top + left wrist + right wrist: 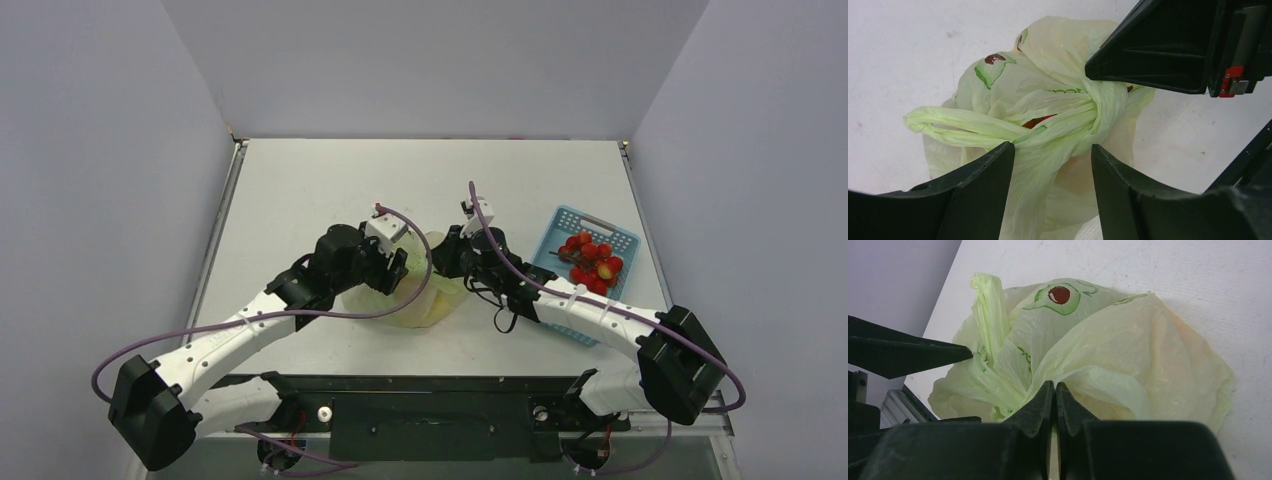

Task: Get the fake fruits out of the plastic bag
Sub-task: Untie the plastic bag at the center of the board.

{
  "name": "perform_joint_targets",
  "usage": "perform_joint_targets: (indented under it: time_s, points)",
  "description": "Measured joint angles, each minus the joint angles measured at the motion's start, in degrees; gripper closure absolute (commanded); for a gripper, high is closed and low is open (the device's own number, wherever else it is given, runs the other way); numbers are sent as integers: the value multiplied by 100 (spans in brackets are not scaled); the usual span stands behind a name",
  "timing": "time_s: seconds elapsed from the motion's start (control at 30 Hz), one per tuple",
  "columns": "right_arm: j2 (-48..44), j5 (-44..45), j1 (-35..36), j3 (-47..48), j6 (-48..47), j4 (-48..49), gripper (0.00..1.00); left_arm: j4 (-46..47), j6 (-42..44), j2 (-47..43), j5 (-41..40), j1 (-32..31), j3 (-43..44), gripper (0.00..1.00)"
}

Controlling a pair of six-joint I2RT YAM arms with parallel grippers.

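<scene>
Centrally in the top view, the knotted plastic bag (425, 303) lies between both arms. The left gripper (1052, 148) gapes wide astride its twisted handles, gripping nothing. The right gripper (1054, 386) is pinched closed on a bag fold. Red fake fruits (590, 262) sit in the blue basket (622, 236) at right.

White links (230, 335), black joints (340, 255), bulky black base housings (150, 410), purple cables (429, 265); left hand (1052, 146) black, wedge-shaped fingers (978, 185)

- We're finding no legible txt, nos. or brand names in any of the 3 views.
- We're seeing only pic-type print on the plastic bag (1128, 340): a brown-red oval (1059, 294) w/ green outline.
- We're making out a thin green squiggle (1064, 91) on the bag, too crumpled to read.
</scene>
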Motion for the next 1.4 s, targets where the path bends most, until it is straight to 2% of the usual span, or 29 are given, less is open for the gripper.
perform_joint_targets:
  time_s: [0.1,0.2,0.37,0.5,0.57,0.67,0.73,0.87,0.97,1.1,1.23,1.4]
  points:
    - [0,7,0,4,-17,-33,100,-192,-13,212,13,0,142,61]
    - [-2,11,0,4,-33,-72,100,-356,-7,356,-33,0,278,63]
    - [-13,31,4,4,-52,-101,100,-527,-4,575,-79,0,435,50]
    - [-116,39,4,2,-61,-133,100,-651,-9,660,-90,0,463,44]
    - [-216,61,2,0,-63,-157,100,-688,-4,667,-107,-17,463,45]
    - [-363,92,4,-20,-61,-170,100,-778,4,706,-197,-74,498,55]
    - [-470,101,4,-61,-61,-173,100,-813,13,737,-264,-111,520,77]
    - [-529,122,4,-66,-59,-208,100,-850,11,719,-452,-151,527,98]
    - [-568,293,-9,-85,-20,-291,100,-822,9,514,-702,-162,490,100]
    - [-938,380,-284,-483,243,-195,100,-621,7,-278,-1220,-173,212,100]
    - [-1222,70,-999,-949,647,103,100,-323,-7,-981,-1609,-177,-70,100]
    - [-1128,-645,-1646,-1279,1108,577,100,-120,-22,-1320,-1821,-179,-212,100]
